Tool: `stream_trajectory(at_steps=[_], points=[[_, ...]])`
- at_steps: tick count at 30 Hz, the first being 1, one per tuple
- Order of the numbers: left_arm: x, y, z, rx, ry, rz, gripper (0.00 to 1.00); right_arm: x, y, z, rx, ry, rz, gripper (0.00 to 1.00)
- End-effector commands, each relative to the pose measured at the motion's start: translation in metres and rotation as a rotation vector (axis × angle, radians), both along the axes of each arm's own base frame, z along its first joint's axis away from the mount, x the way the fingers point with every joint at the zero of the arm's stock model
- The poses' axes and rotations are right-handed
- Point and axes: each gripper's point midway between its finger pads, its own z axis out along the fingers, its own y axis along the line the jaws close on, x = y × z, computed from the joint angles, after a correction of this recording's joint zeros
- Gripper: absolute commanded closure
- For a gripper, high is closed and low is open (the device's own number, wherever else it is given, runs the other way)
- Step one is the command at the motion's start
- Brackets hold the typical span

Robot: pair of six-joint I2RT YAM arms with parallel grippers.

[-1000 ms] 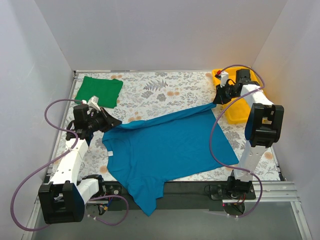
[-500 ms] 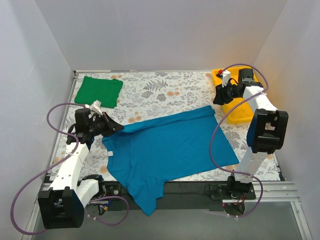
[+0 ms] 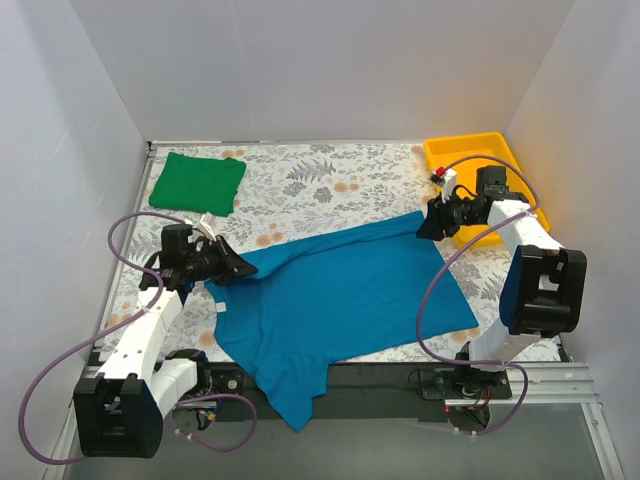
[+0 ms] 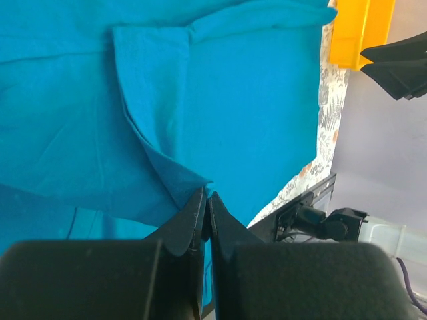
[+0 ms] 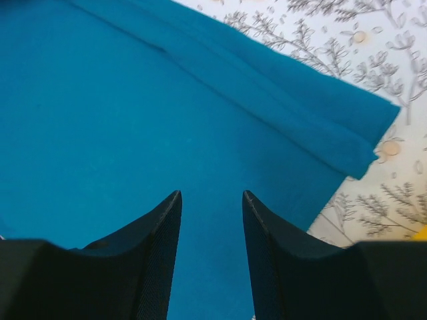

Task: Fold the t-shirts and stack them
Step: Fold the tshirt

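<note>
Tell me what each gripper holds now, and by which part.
The left gripper pinches the teal-blue shirt by a fold at its left edge. The right gripper is open, holding nothing.

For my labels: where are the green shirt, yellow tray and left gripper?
green shirt (image 3: 197,182), top view, middle of cloth.
yellow tray (image 3: 468,140), top view, far rim.
left gripper (image 4: 207,195), left wrist view, between fingertips.

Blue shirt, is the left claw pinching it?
Touching. The left wrist view shows the left gripper shut on a raised fold of the blue shirt, the cloth running into its fingertips.
</note>
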Motion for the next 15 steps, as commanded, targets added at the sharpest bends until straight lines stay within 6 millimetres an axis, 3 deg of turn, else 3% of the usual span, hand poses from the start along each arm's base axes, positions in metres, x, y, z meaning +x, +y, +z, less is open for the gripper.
stream_trajectory(at_steps=[1,15], points=[[-0.013,-0.006,-0.001,-0.021,0.033,-0.025,1.0,-0.008,0.008,0.005,0.044,-0.028,0.05,0.51],[-0.032,-0.019,-0.025,0.024,0.182,-0.08,1.0,-0.016,0.01,-0.005,0.06,0.0,0.065,0.51]])
